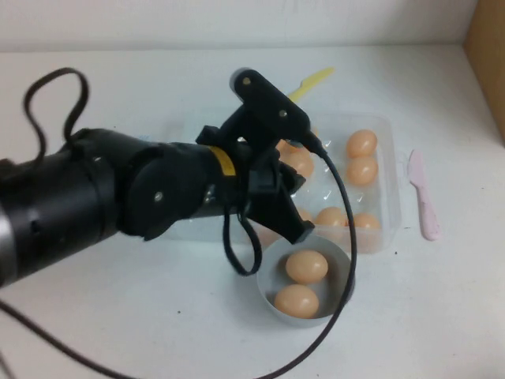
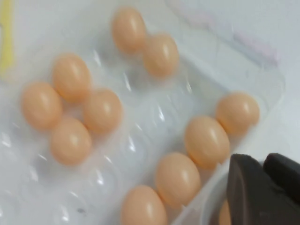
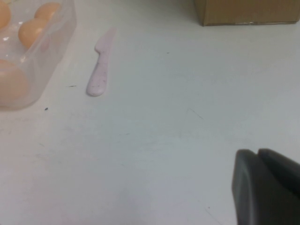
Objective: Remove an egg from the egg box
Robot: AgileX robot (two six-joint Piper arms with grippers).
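Note:
The clear plastic egg box (image 1: 388, 162) lies at mid table with several pale orange eggs (image 1: 361, 144) in its cups. In the left wrist view the egg box (image 2: 154, 112) fills the picture, with several eggs (image 2: 206, 140). My left gripper (image 1: 304, 231) hangs over the box's near edge, just above the rim of a grey-blue bowl (image 1: 267, 272). In its wrist view the left gripper (image 2: 261, 163) has its fingers together with nothing between them. My right gripper (image 3: 258, 157) is shut and empty over bare table, right of the egg box (image 3: 61, 28); it is out of the high view.
The bowl holds two eggs (image 1: 306, 267). A pink plastic knife (image 1: 424, 197) lies right of the box and shows in the right wrist view (image 3: 101, 70). A yellow knife (image 1: 312, 81) lies behind the box. A cardboard box (image 1: 485, 47) stands at the far right.

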